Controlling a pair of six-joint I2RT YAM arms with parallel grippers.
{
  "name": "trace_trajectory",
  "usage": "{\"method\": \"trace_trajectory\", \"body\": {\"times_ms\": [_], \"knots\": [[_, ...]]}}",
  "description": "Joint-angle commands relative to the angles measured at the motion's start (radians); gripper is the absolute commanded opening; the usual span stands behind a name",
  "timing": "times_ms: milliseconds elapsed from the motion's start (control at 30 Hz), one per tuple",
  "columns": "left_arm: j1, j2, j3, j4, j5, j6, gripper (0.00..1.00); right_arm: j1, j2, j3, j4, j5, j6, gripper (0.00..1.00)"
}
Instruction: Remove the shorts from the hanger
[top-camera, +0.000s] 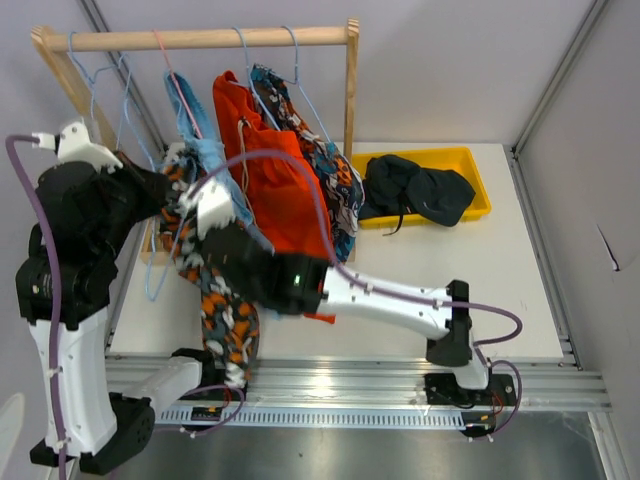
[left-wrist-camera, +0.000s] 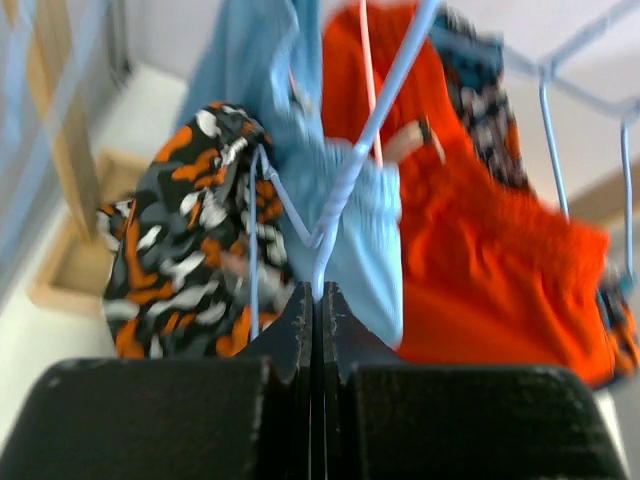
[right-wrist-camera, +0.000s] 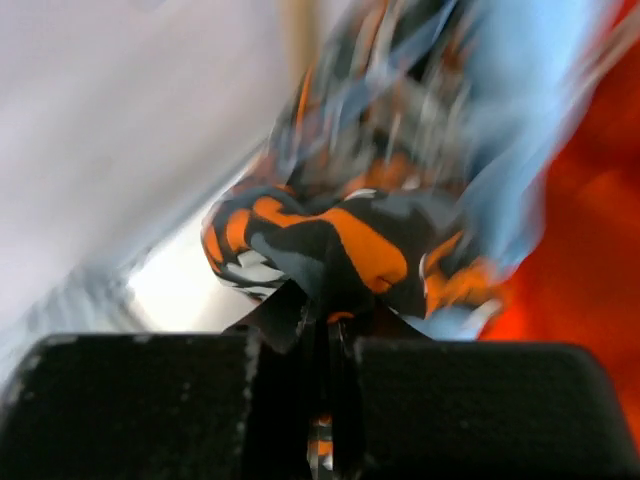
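My left gripper (left-wrist-camera: 318, 288) is shut on the top of a light blue wire hanger (left-wrist-camera: 372, 125), beside the rack at the left (top-camera: 170, 203). The orange-black-white camouflage shorts (top-camera: 224, 318) hang from this hanger, down toward the table's front edge. My right gripper (right-wrist-camera: 330, 312) is shut on a fold of the camouflage shorts (right-wrist-camera: 335, 240), close to the left gripper (top-camera: 193, 222). The light blue shorts (top-camera: 205, 140), red-orange shorts (top-camera: 280, 190) and blue-orange-white patterned shorts (top-camera: 338, 195) hang on the rack. The dark navy-black shorts (top-camera: 415, 190) lie in a yellow tray (top-camera: 470, 156).
The wooden rack rail (top-camera: 200, 38) runs across the back with several wire hangers on it, and its right post (top-camera: 351, 90) stands by the tray. Grey walls close in behind and to the right. The right arm stretches across the table's front.
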Motion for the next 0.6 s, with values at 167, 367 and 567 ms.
{"method": "trace_trajectory", "body": {"times_ms": [167,367,567], "knots": [[0.000,-0.138,-0.025,-0.127,0.191,-0.125,0.00,-0.070,-0.127,-0.172,0.039,-0.082,0.017,0.00],[0.000,-0.089,0.211,-0.150,0.231,-0.180,0.00,0.027,-0.448,-0.666,0.093,0.065,0.181,0.00],[0.000,-0.167,-0.006,-0.097,0.111,-0.131,0.00,0.257,-0.767,-0.806,-0.114,0.447,0.265,0.00]]}}
